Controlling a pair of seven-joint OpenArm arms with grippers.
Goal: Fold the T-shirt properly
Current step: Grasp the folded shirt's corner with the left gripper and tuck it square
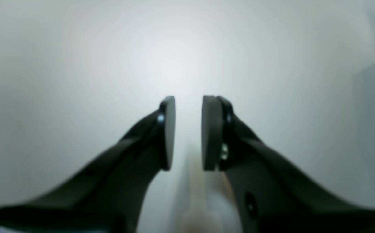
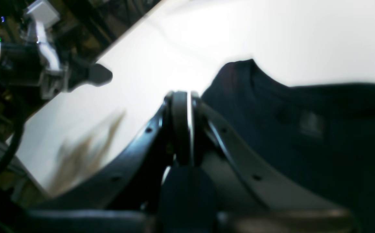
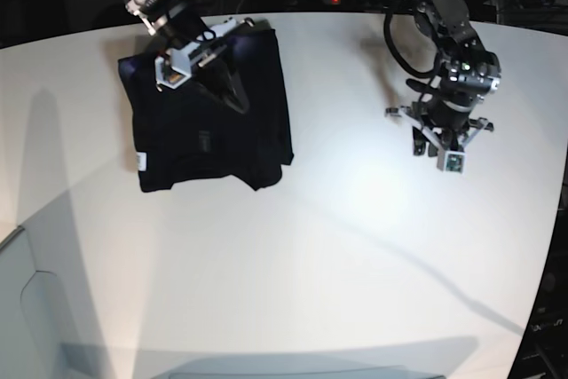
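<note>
My right gripper (image 2: pixel 181 97) has its pads pressed flat together, nothing visibly pinched between them; it hangs over the far part of the T-shirt (image 3: pixel 209 126), which spreads folded and dark on the white table (image 3: pixel 355 264), mostly nearer the camera than my fingertips in the base view; from the right wrist view the black cloth lies just right of the closed pads, a pale label (image 2: pixel 310 124) showing on it; my left gripper (image 1: pixel 189 132) stands with a narrow gap between its pads, holding nothing, over bare table, well apart from the shirt.
</note>
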